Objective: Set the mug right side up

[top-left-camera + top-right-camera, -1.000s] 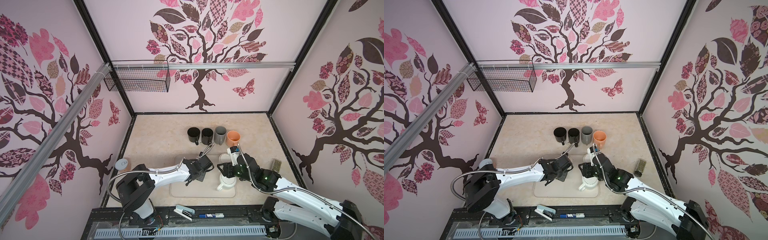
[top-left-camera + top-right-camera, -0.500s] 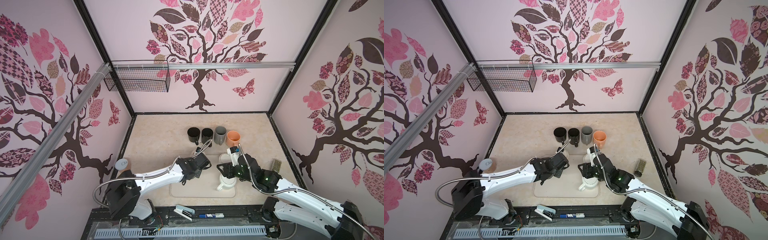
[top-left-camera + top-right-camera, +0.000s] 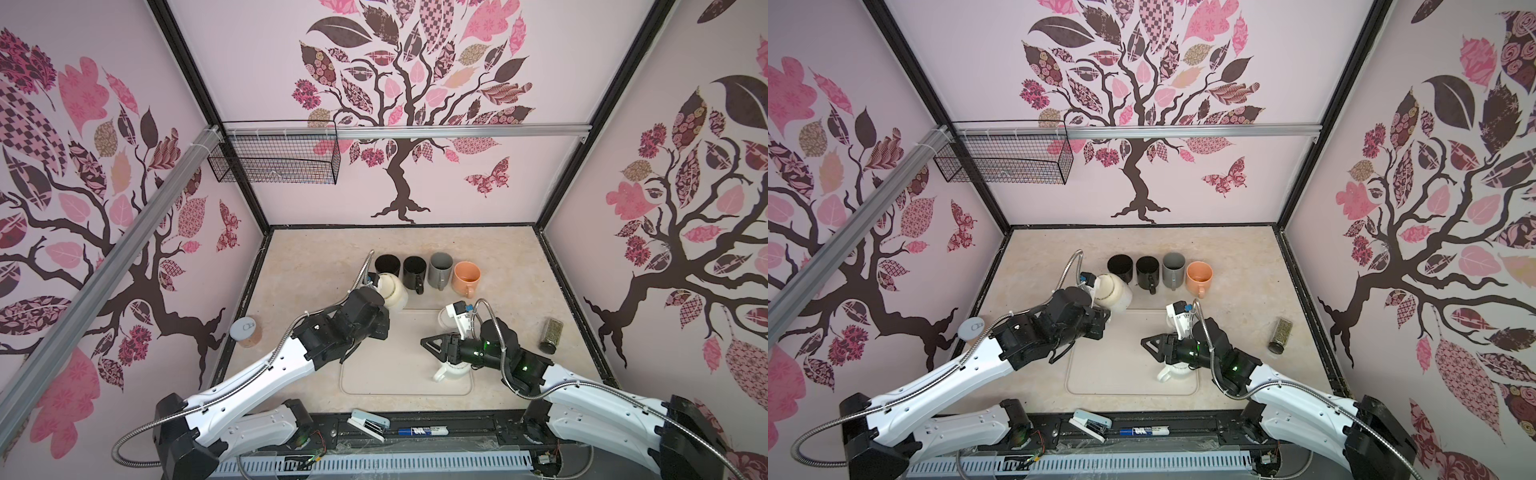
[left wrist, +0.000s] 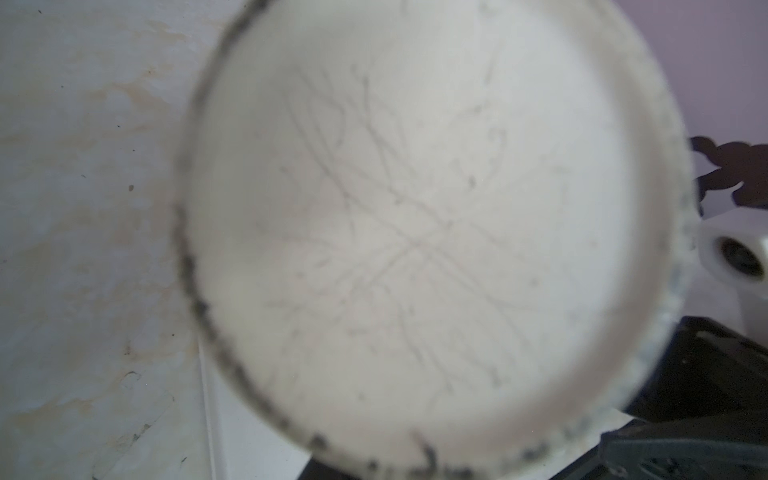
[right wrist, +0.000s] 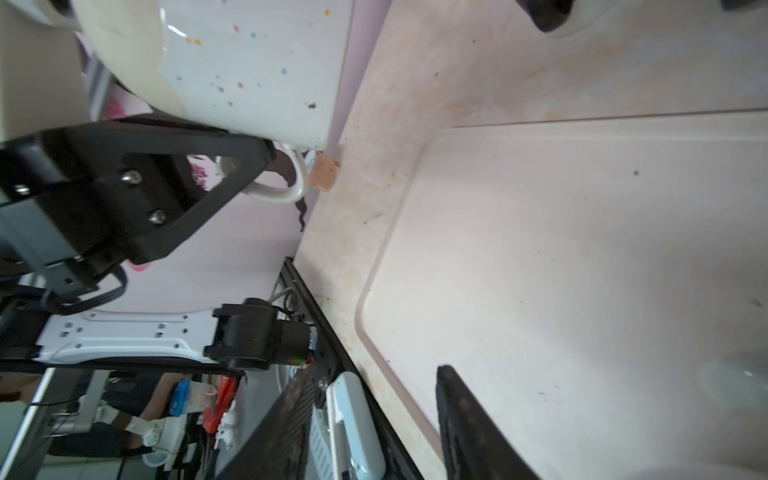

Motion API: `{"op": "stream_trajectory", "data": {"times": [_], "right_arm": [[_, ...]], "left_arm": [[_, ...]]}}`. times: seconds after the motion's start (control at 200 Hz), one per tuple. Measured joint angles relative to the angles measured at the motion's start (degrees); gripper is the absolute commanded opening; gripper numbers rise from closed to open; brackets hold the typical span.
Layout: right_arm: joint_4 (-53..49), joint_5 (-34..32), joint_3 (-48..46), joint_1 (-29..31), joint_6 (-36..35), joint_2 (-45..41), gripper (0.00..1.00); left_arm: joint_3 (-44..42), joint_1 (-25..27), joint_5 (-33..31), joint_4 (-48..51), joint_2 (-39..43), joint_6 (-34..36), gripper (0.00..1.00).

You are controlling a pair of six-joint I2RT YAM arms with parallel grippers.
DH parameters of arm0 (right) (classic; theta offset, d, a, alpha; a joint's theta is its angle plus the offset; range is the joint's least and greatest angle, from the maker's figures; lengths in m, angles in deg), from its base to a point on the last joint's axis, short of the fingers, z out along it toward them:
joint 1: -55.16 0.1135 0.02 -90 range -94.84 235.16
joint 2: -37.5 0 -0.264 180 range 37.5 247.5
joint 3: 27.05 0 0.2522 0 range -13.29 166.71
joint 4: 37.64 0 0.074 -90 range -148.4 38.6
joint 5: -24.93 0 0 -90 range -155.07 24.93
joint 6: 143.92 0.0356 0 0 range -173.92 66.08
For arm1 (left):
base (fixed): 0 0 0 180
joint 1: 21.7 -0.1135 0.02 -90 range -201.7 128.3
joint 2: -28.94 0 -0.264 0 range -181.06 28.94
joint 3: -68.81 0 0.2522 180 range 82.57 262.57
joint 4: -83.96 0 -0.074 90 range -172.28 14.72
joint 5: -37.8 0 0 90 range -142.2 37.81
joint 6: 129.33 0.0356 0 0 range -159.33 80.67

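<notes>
The speckled cream mug [image 3: 395, 293] [image 3: 1115, 293] hangs tilted in the air just in front of the leftmost black mug. Its round scratched base [image 4: 415, 228] fills the left wrist view. My left gripper [image 3: 376, 313] [image 3: 1096, 309] is shut on the mug at its handle side. The right wrist view shows the mug's wall [image 5: 249, 62] and its handle [image 5: 286, 187] beside a black left finger [image 5: 137, 187]. My right gripper [image 3: 430, 347] [image 3: 1150, 347] hovers open and empty over the tray, and both of its fingers [image 5: 465, 415] show.
Two black mugs [image 3: 387, 264] [image 3: 414, 270], a grey one [image 3: 440, 270] and an orange one [image 3: 466, 276] stand upright in a row at the back. A white mug [image 3: 451, 370] sits on the beige tray [image 3: 399, 374] under my right gripper. Jars stand right [image 3: 552, 334] and left [image 3: 246, 332].
My left gripper has risen and moved back and left off the tray with the mug, which now shows tilted by the black mugs. The right arm has hardly moved.
</notes>
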Motion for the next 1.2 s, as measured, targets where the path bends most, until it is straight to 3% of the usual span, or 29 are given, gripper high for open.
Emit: {"op": "stream_trajectory", "data": {"times": [0.165,0.32,0.455,0.67,1.2], "right_arm": [[20.35,3.32,-4.42,-3.21,7.28,4.94,0.54],[43.80,6.34,-8.90,-9.38,18.38,17.00,0.54],[57.40,8.79,-8.79,-10.10,26.29,25.64,0.53],[65.37,11.93,-6.45,-10.12,30.36,26.67,0.54],[67.71,14.40,-1.62,-10.10,33.40,25.64,0.53]], "left_arm": [[1.90,-0.96,5.07,-1.16,0.31,-4.28,0.00],[2.95,-0.94,8.98,-2.67,0.35,-7.74,0.00],[3.04,-0.98,10.51,-4.42,0.37,-9.84,0.00],[3.04,-1.22,11.96,-6.08,1.01,-12.76,0.00],[3.02,-1.22,17.11,-18.14,1.14,-21.00,0.00]]}}
